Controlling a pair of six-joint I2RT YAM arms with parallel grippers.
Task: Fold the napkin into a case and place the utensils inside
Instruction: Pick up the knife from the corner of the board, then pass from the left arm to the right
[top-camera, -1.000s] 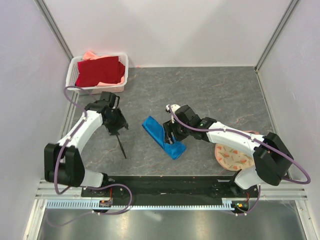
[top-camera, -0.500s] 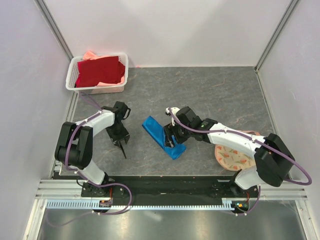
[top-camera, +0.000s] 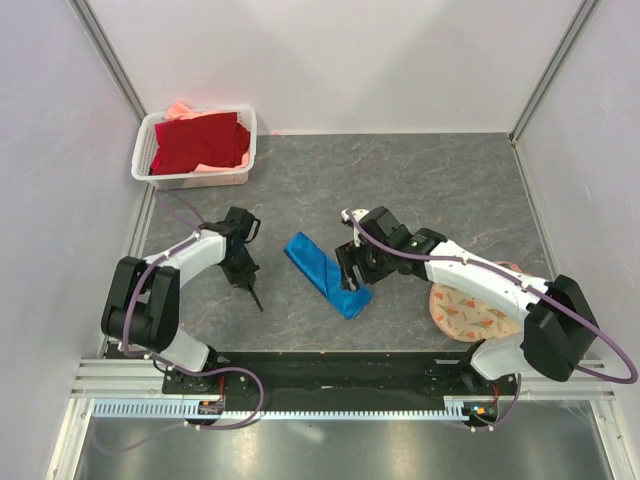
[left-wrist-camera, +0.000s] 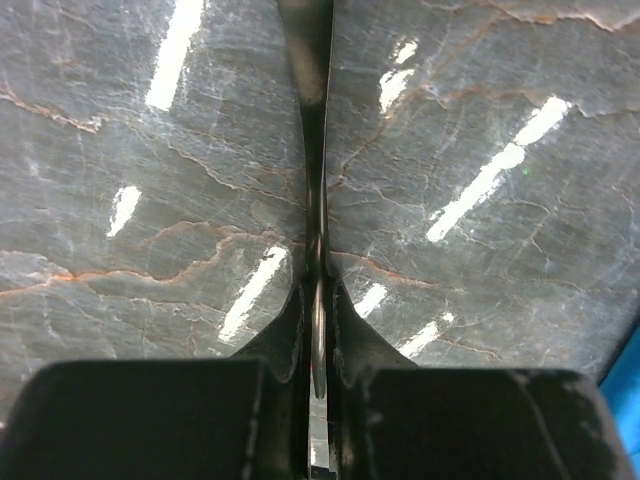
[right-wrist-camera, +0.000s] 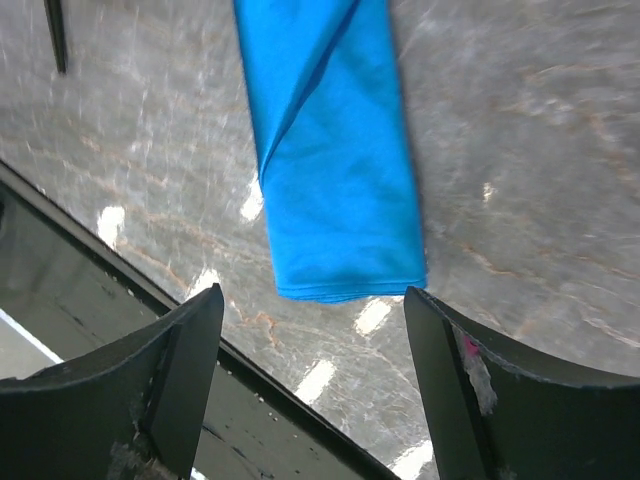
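Observation:
The napkin (top-camera: 322, 272) is a bright blue cloth folded into a long narrow layered case, lying slantwise mid-table. My right gripper (top-camera: 351, 272) hovers open over its near end, and in the right wrist view the fingers straddle the cloth's end (right-wrist-camera: 335, 170) without touching it. A thin black utensil (top-camera: 256, 297) lies on the table left of the napkin. My left gripper (top-camera: 244, 277) is shut on its upper end. In the left wrist view the utensil (left-wrist-camera: 310, 120) runs straight away from the pinched fingertips. Its tip (right-wrist-camera: 57, 35) also shows in the right wrist view.
A white basket (top-camera: 150, 160) holding dark red cloth stands at the back left corner. A round peach floral mat (top-camera: 462, 312) lies at the right, partly under my right arm. The black rail (top-camera: 330, 365) runs along the table's near edge.
My left gripper came down toward the near edge and shut on the utensil. My right gripper lifted slightly and opened a little wider over the napkin's end.

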